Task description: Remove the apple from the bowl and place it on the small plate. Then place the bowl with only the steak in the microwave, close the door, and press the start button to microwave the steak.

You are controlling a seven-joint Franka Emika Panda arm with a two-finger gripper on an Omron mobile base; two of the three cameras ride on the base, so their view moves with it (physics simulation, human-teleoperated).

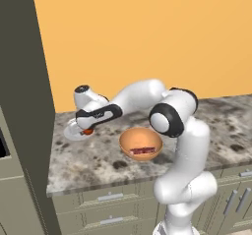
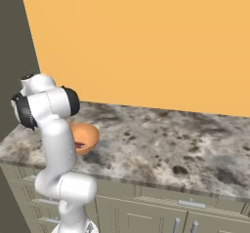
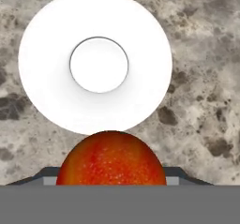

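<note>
The apple [image 3: 111, 158] is seen clamped between the jaws of the gripper [image 1: 87, 130], held above the small plate [image 3: 56, 78], which sits at the far left end of the granite counter [image 1: 216, 126]; in the hand view the plate lies straight ahead of the fruit, its white rim partly overlapped by it. Contact between apple and plate cannot be judged. The apple is judged light, rigid and round with a smooth skin, so slip and roll are the likely problems: a grip across the widest part is best, and a low release over the plate's centre well is advised, since the rim is shallow and a dropped ball could run off onto the counter. The bowl [image 1: 141, 143] stands to the right of the plate, nearer the counter's front edge, well apart from it, with only the steak [image 1: 143, 151] lying flat inside. The bowl is judged stiff and smooth-sided, wider than the jaws; a pinch on the rim wall is suggested, kept level so the slab is not tipped out.
</note>
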